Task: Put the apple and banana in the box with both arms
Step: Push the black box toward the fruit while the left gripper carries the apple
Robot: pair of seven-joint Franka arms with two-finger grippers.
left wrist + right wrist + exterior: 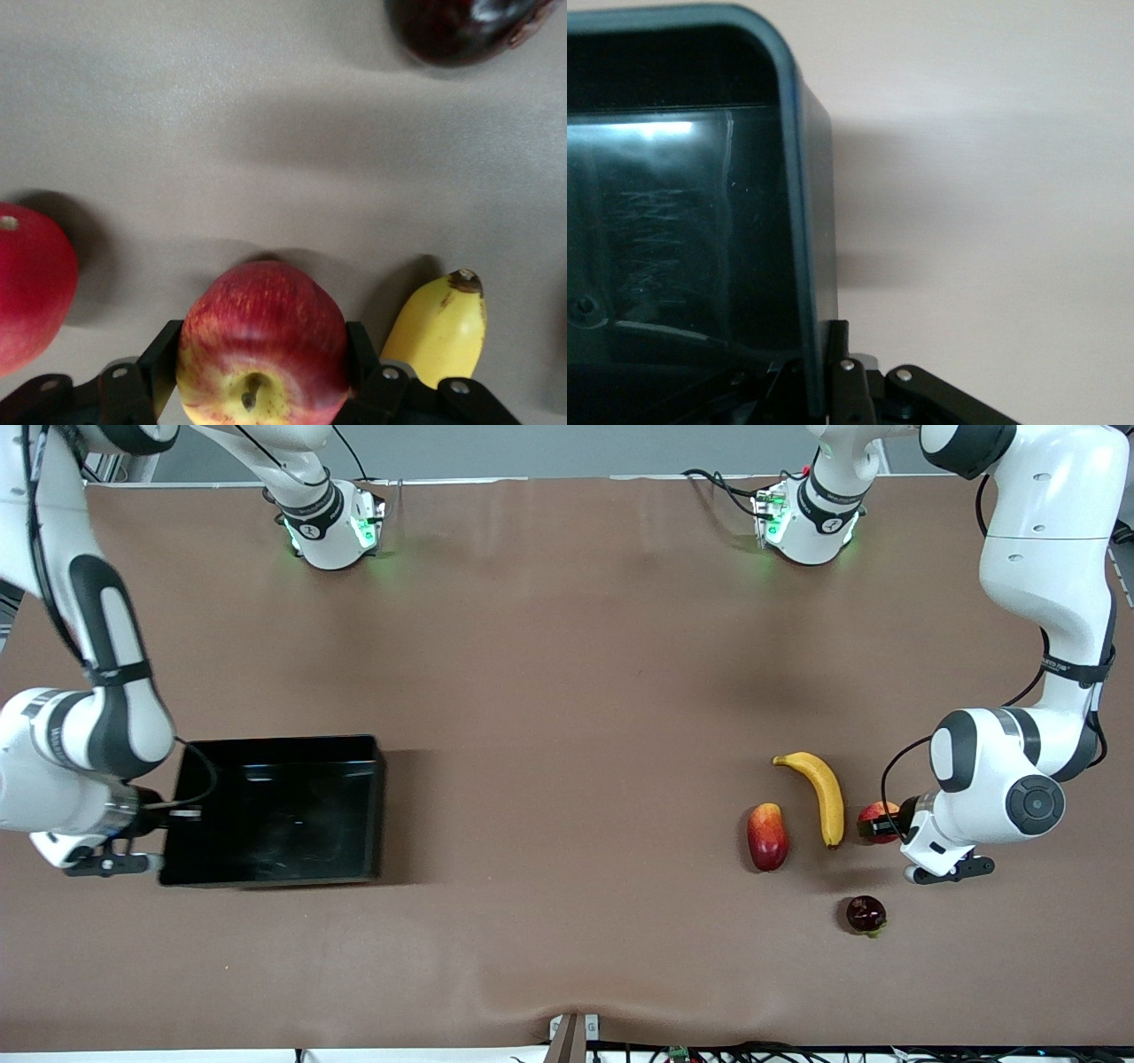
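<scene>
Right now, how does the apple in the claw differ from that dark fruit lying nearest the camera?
The apple is bright red with yellow streaks around its stem dimple; the dark fruit is deep glossy maroon. The apple sits between the left gripper fingers, beside the banana; the dark fruit lies free, apart from any gripper. Both are small and round, at the left arm's end of the table.

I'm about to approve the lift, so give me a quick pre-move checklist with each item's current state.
1. Left claw fingers on both sides of the apple: ok.
2. Banana apart from the apple: ok.
3. Right claw gripping the box wall: ok.
4. Box floor free of items: ok.
5. Grip firm enough to lift the apple: cannot tell.
</scene>
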